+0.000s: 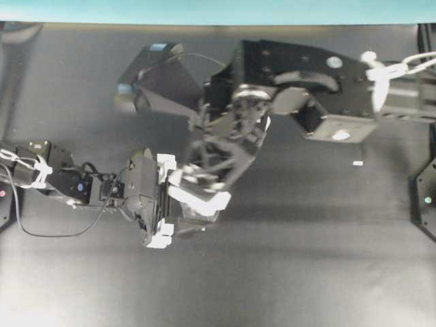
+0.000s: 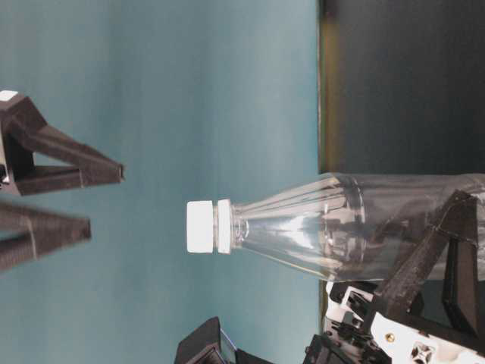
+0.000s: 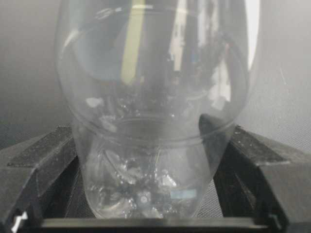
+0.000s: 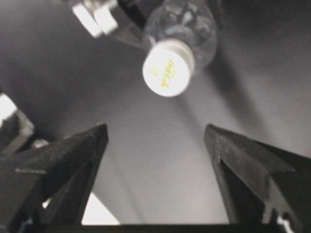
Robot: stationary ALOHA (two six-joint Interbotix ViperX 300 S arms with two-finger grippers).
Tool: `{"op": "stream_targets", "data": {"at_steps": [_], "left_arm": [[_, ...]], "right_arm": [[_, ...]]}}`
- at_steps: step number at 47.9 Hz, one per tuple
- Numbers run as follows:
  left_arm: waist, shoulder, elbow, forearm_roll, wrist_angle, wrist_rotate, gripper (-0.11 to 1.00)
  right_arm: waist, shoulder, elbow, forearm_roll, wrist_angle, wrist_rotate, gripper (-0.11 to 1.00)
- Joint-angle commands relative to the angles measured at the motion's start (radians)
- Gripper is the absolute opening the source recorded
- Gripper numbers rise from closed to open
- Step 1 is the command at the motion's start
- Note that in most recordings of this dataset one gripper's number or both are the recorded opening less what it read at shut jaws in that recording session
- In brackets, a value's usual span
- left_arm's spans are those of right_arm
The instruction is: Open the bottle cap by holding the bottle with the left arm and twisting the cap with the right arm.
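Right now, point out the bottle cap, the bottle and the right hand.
bottle cap (image 4: 167, 68), right wrist view, its flat top.
bottle (image 2: 326, 224), table-level view, its clear shoulder.
right hand (image 4: 155, 141), right wrist view, between open fingertips.

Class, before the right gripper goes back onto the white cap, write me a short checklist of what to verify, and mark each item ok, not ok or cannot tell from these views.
1. The left gripper clamps the bottle: ok, its fingers press on both sides of the clear body.
2. Bottle cap in place: ok, it sits on the neck; how tight, cannot tell.
3. Right gripper open: ok, its jaws stand wide apart.
4. Right gripper clear of the cap: ok, the table-level view shows a gap between them.
5. Jaws centred over the cap: not ok, the cap sits off-centre in the right wrist view.
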Motion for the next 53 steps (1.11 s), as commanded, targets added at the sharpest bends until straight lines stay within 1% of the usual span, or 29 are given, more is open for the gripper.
{"op": "stream_targets", "data": {"at_steps": [1,3,6,10,19,31,53], "left_arm": [[-0.014,0.002,0.000,0.003,0.011,-0.003,0.84],[-0.014,0.002,0.000,0.005,0.011,-0.003,0.84],[-0.012,0.002,0.002,0.005,0.011,-0.003,0.84],[-0.014,0.002,0.002,0.003,0.011,-0.003,0.84],[-0.012,0.000,0.003,0.003,0.011,-0.003,0.84],[-0.012,0.000,0.005,0.005,0.011,-0.003,0.84],[-0.012,0.000,0.005,0.003,0.011,-0.003,0.84]], "right_arm": [[0.017,0.008,-0.034,0.002,-0.012,0.069,0.76],[0.021,0.020,-0.035,0.002,-0.015,0.110,0.76],[0.025,0.034,-0.032,0.002,-0.011,0.149,0.76],[0.028,0.052,-0.021,0.002,-0.012,0.175,0.76],[0.026,0.084,-0.014,0.000,-0.018,0.178,0.76],[0.021,0.095,-0.002,-0.044,-0.018,0.170,0.75],[0.025,0.098,0.037,-0.046,-0.026,0.167,0.71]]}}
